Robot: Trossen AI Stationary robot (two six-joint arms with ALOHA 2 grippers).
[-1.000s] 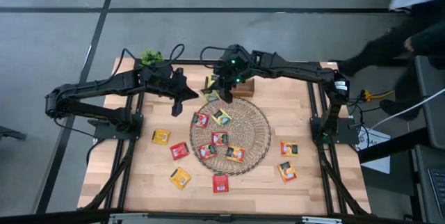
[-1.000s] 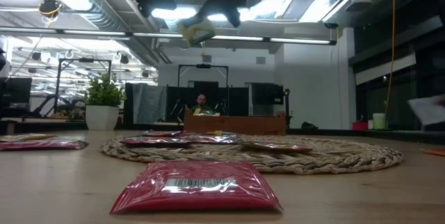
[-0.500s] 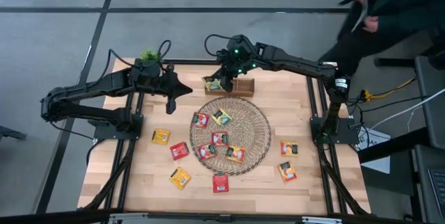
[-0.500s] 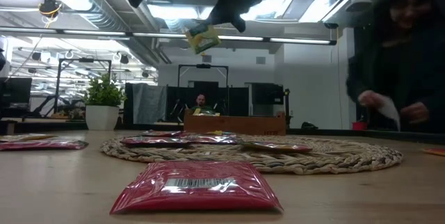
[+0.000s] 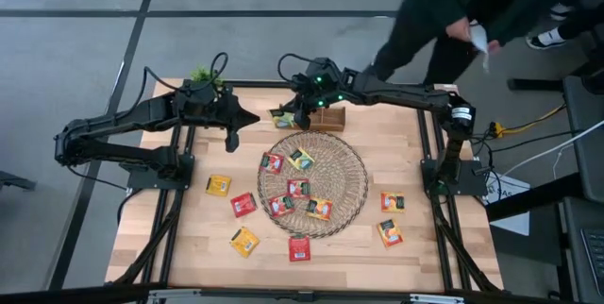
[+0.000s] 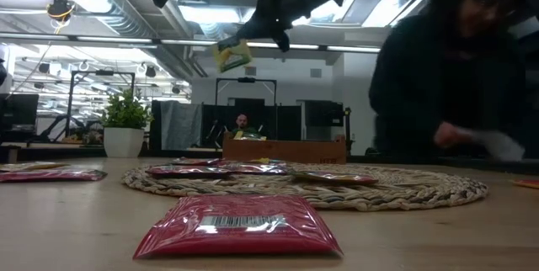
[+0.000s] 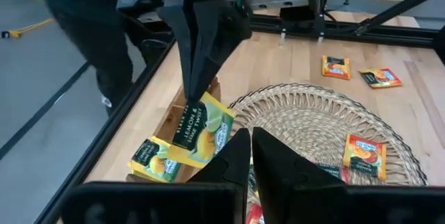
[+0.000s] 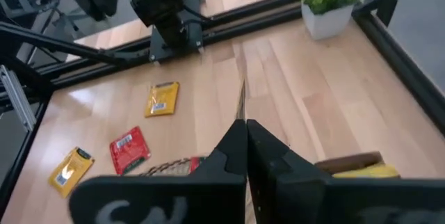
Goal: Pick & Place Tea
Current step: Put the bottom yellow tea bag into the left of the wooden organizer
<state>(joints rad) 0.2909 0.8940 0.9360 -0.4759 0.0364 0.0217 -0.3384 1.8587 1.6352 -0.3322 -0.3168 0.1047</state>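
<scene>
Far left of high view: left arm reaching in along upper edge of wooden table [image 5: 406, 153]. Small potted plant [image 5: 202, 76] at table's upper-left corner. Left gripper [image 5: 233, 133] just right of plant, above table's upper-left part, fingers together, nothing between them; in its wrist view both dark fingers [image 7: 233, 156] pressed tip to tip.

Lower left of table: loose tea sachets, e.g. yellow one [image 5: 218, 185], red one [image 5: 243, 204], yellow one [image 5: 244, 241], red one [image 5: 299, 248] near bottom edge.

Centre: round wicker mat [image 5: 354, 167] w/ several red and yellow sachets lying flat on it.

Upper centre, just above mat: right gripper [image 5: 300, 120], fingers clamped on a yellow-green sachet [image 5: 283, 119], held off the table. In low view same sachet [image 6: 231, 54] hangs tilted high in upper-middle of frame. Just right of gripper: brown wooden box [image 5: 330, 115] at mat's upper edge; another yellow sachet [image 7: 154, 159] visible in it in left wrist view.

Right of mat: two orange-yellow sachets [image 5: 392, 200], [image 5: 390, 234] on bare wood, well apart from mat.

Upper right: person in dark clothing [image 5: 444, 7] beyond table, white item in hand [image 5: 479, 38].
</scene>
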